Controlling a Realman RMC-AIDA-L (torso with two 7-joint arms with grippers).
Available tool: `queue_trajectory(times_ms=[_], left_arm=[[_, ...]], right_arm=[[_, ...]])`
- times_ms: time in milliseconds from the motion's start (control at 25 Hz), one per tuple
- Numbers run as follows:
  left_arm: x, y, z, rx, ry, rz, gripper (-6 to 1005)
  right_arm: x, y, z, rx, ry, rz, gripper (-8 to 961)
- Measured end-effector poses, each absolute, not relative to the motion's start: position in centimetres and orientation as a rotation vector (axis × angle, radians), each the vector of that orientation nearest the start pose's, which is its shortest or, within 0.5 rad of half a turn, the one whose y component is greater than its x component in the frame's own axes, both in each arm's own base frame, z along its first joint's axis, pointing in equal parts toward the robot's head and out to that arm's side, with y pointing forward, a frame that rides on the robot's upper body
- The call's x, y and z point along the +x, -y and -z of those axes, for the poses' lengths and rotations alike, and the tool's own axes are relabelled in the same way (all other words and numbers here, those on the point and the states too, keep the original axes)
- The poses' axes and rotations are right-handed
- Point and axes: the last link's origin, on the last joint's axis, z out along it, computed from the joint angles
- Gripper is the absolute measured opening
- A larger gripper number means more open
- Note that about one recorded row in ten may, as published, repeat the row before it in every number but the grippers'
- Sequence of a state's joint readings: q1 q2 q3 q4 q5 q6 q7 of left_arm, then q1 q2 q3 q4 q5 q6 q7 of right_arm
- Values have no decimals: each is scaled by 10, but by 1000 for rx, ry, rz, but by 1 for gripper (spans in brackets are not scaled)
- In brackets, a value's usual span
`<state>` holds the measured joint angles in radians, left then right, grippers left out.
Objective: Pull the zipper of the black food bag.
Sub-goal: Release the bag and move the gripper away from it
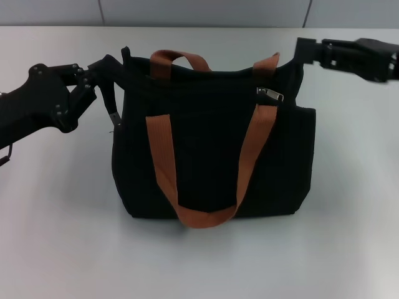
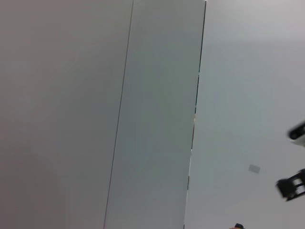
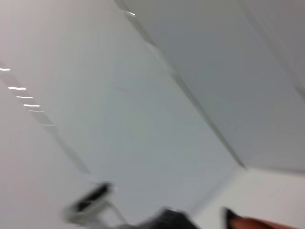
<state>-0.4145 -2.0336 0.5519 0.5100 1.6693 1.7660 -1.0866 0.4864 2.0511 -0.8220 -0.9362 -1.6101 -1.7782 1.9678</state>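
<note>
White table (image 1: 56, 237) bearing upright black bag (image 1: 212, 156), orange straps (image 1: 163, 162), silver zipper (image 1: 270, 93) at its top edge toward the right; left gripper (image 1: 115, 65) at the bag's left corner, right gripper (image 1: 302, 53) at its right corner, grips indiscernible; wrist views show mostly wall.

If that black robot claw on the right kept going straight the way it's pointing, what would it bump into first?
Probably the black fabric food bag: the right gripper points at its upper corner, beside the rust-orange strap handle. Depth is unclear; it may already touch.
</note>
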Motion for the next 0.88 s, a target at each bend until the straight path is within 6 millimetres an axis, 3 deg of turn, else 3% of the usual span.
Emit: queue_trajectory(times_ms=[80,160,240,440,480,680,880], left_arm=[[-280,-295,-44,-2387,415,1163,176],[-281,-294,-44,-2387,422,1162,176],[-283,-292,-43,-2387,436,1159,177],[-286,-289,-45,-2401,442,1151,179],[-286,-288,-45,-2403,443,1150,180],[-287,-288,-44,-2419,448,1140,182],[-288,-288,-45,-2425,460,1130,184]], right_arm=[[203,-309,-62,-2769,-674,-1323,198],[207,-302,-59,-2784,-591,-1344,256],[217,-287,-52,-2810,-460,-1360,494],[248,-253,-27,-2825,-293,-1265,595],[260,-239,-13,-2823,-259,-1235,616],[281,-216,14,-2816,-200,-1157,717],[289,-211,24,-2807,-191,-1088,818]])
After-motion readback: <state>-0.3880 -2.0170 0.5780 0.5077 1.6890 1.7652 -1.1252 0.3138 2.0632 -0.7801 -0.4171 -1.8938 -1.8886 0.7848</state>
